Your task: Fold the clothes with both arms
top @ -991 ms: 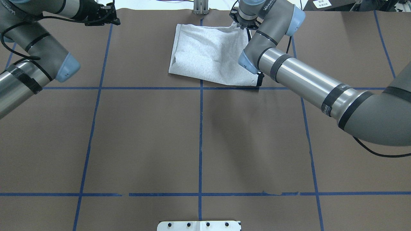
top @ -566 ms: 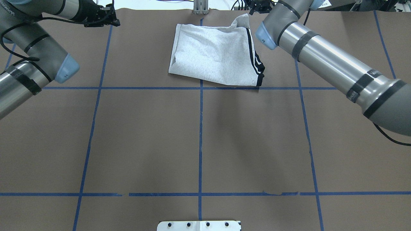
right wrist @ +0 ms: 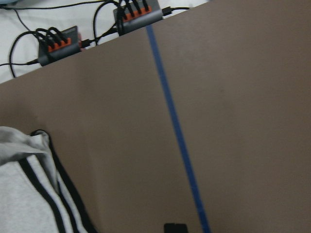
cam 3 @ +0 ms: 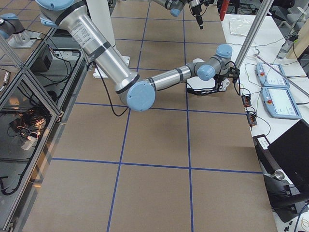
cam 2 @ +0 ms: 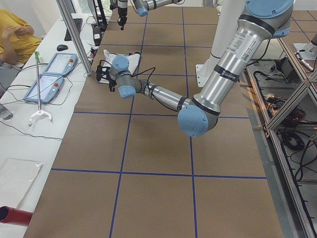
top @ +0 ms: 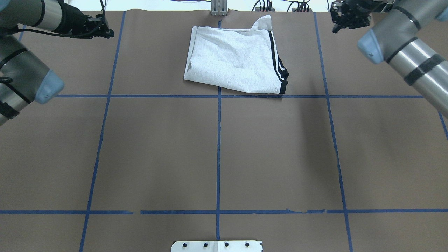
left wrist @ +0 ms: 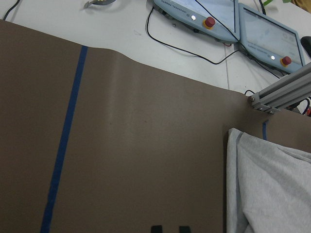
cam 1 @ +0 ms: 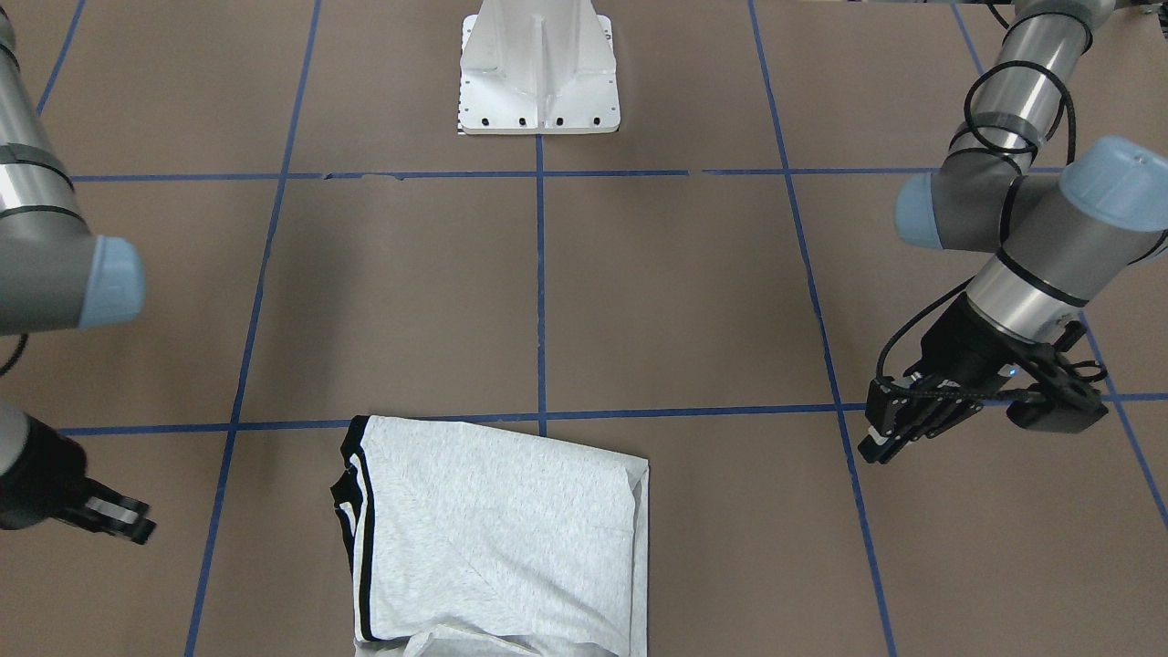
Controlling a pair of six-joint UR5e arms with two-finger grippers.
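Observation:
The grey T-shirt [top: 231,59] lies folded in a rough rectangle at the table's far middle, its black-and-white stripes along the right edge and one far corner sticking up. It also shows in the front-facing view [cam 1: 493,538]. No print shows. My left gripper [top: 105,33] hovers well left of the shirt, empty, its fingertips [left wrist: 155,228] close together. My right gripper [top: 337,21] hovers right of the shirt near the far edge, empty, and its tips [right wrist: 176,227] show as one block. Neither touches the shirt.
The brown table cover [top: 217,150] carries a grid of blue tape lines. The white base block [cam 1: 538,73] stands at the near edge. Two teach pendants [left wrist: 243,24] and cable hubs [right wrist: 58,46] lie just beyond the far edge.
My right arm has let go of the shirt's far right corner and swung off to the right. My left gripper has drifted a little left. The shirt stays put.

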